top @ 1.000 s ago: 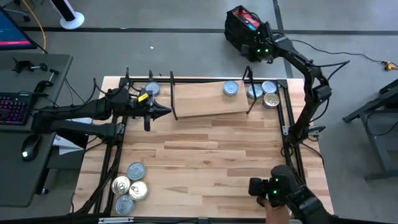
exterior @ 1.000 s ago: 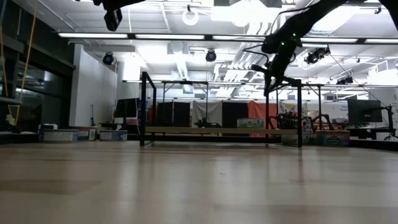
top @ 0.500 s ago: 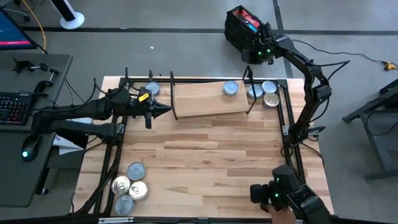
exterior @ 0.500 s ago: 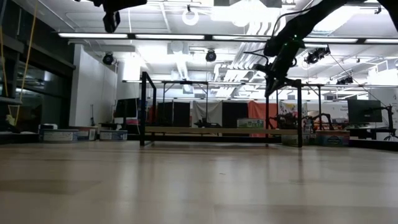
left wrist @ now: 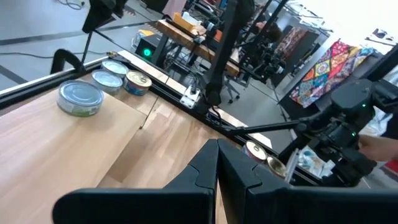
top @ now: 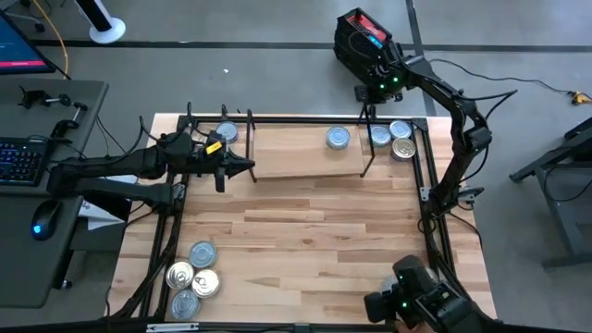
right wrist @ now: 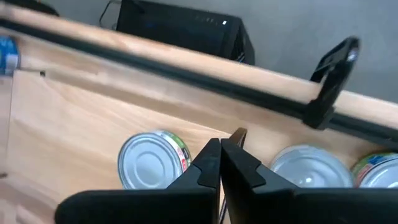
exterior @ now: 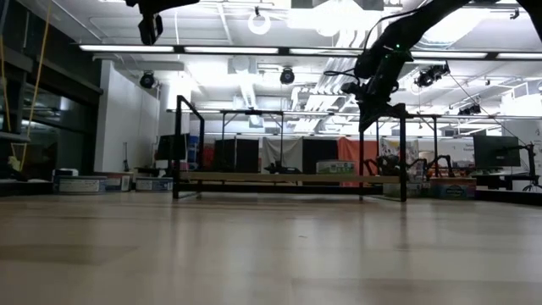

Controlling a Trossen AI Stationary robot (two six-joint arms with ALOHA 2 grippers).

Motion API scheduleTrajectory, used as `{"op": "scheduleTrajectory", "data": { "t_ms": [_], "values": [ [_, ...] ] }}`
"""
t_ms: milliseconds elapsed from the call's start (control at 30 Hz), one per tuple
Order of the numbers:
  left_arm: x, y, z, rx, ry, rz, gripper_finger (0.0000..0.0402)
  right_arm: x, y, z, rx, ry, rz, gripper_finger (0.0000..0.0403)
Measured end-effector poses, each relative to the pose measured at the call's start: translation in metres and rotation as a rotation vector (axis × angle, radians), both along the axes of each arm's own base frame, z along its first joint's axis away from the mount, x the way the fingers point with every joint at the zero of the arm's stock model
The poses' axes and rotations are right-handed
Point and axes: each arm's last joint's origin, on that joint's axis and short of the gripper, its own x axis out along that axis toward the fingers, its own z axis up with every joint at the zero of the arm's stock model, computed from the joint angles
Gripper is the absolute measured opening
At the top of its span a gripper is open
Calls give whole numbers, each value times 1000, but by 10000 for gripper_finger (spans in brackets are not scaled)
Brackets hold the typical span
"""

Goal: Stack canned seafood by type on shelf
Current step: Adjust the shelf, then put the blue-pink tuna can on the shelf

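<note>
Across the wooden table (top: 305, 231), our right gripper (top: 368, 92), fingers pressed together and holding nothing, hangs above the shelf (top: 296, 153), nearest the lone silver tin (top: 339, 139).

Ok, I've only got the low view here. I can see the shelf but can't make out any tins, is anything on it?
Observer: Yes, one silver-lidded tin lies on the shelf, near its right end.
Operator: Anything just off that end?
Observer: Three tins sit on the tabletop just past the right bracket, two silver-lidded and one gold.
Operator: And the right arm's fingers?
Observer: The right gripper is shut and empty, above the shelf between the lone tin and that bracket.
</note>
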Motion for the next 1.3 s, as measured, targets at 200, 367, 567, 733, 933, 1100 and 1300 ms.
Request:
{"op": "scheduleTrajectory", "data": {
  "t_ms": [200,367,567,733,933,1100,1300],
  "values": [
    [0,-5,-4,-3,38,-26,1,5,12,0,45,37,42,0],
    [-2,-6,-11,-10,115,-32,1,2,23,11,40,42,55,0],
    [-2,-6,-11,4,120,-53,1,-17,42,48,-77,20,13,0],
    [-2,-12,-11,1,117,-141,1,-32,75,83,-157,-36,8,0],
    [-2,-25,-11,63,117,-233,1,-18,134,111,-193,-119,143,0],
    [-2,-34,-10,90,101,-285,1,1,189,125,-188,-185,246,0],
    [6,-42,-1,56,-6,-314,1,23,257,129,-164,-210,394,0]
  ]
}}
